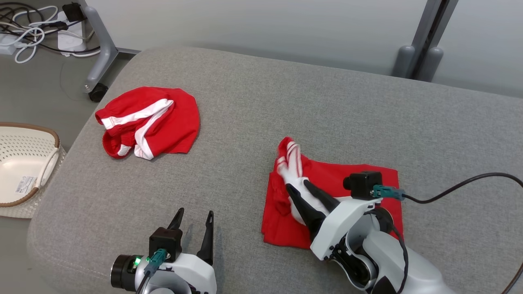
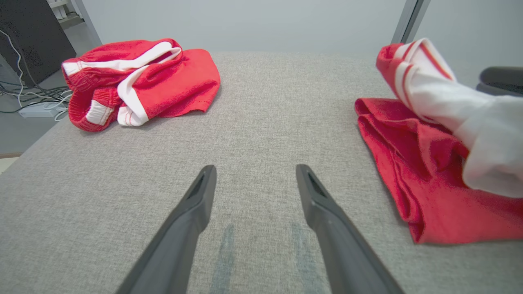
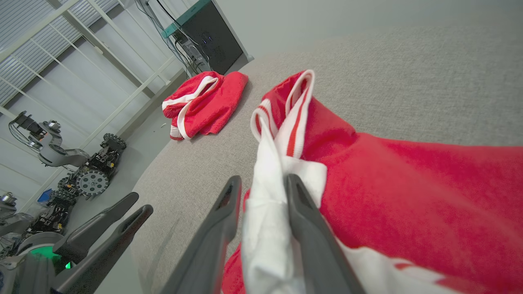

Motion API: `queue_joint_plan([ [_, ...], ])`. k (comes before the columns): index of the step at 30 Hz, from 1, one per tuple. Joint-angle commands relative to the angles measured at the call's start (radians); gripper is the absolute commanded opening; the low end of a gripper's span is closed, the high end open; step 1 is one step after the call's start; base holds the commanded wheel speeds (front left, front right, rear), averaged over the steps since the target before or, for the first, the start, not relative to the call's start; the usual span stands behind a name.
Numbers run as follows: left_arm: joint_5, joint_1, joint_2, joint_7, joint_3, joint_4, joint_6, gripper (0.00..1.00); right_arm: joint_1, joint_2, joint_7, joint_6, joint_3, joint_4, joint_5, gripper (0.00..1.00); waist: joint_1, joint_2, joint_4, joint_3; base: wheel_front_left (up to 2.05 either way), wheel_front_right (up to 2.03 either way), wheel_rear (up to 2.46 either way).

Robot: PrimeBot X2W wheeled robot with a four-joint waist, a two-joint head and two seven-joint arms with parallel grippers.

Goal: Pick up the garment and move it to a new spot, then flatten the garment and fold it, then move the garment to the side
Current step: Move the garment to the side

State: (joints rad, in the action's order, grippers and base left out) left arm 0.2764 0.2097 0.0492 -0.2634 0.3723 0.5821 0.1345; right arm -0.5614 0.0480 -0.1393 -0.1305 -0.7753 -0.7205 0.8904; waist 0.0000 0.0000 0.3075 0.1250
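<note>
Lying folded on the right half of the grey cushion [image 1: 286, 102], the red garment [image 1: 331, 175] shows a raised white, red-striped cuff. The fingers of the right gripper [image 1: 297, 184] straddle that white cloth, half parted; a grip cannot be told. The left gripper [image 1: 195, 212] gapes wide, empty.

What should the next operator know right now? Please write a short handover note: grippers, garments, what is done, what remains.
Left gripper: jaws open, empty, over the bare grey cushion.
Right gripper: jaws around the white striped band of the near red garment; whether they grip it firmly, I cannot tell.
Near red garment: in layers on the cushion's right front, band raised.
Second red garment: crumpled, far left, apart from both grippers.
Done: seemingly partly folded.
Left: probably lay the band down, finish the fold, move it aside.
</note>
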Motion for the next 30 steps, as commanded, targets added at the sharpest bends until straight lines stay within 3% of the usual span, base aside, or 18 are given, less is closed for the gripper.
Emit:
queue_joint_plan([
  [1, 0.005, 0.004, 0.003, -0.001, 0.0, -0.001, 0.007, 1.0, -0.011, 0.007, -0.016, 0.0, -0.001, -0.005, 0.007, 1.0, 0.0, 0.0, 0.001, -0.001, 0.0, 0.0, 0.0],
  [6, 0.001, -0.005, 0.004, -0.001, -0.015, -0.001, 0.015, 1.0, -0.046, 0.007, -0.081, 0.0, -0.014, -0.041, 0.019, 1.0, 0.0, 0.0, -0.025, -0.004, 0.0, 0.0, 0.0],
  [12, -0.003, 0.0, 0.004, -0.001, -0.044, -0.009, 0.02, 1.0, -0.07, 0.007, -0.126, 0.0, 0.067, -0.113, -0.043, 1.0, 0.0, 0.0, -0.079, -0.008, 0.0, 0.0, 0.0],
  [23, -0.022, -0.004, 0.004, -0.001, -0.092, -0.021, 0.015, 1.0, 0.091, 0.006, -0.126, 0.0, 0.474, -0.009, -0.365, 1.0, 0.0, 0.0, -0.179, -0.008, 0.0, 0.0, 0.0],
  [30, -0.045, -0.018, 0.004, -0.001, -0.151, -0.031, 0.014, 1.0, 0.203, 0.006, -0.127, 0.0, 0.656, 0.085, -0.51, 1.0, 0.0, 0.0, -0.236, -0.02, 0.0, 0.0, 0.0],
])
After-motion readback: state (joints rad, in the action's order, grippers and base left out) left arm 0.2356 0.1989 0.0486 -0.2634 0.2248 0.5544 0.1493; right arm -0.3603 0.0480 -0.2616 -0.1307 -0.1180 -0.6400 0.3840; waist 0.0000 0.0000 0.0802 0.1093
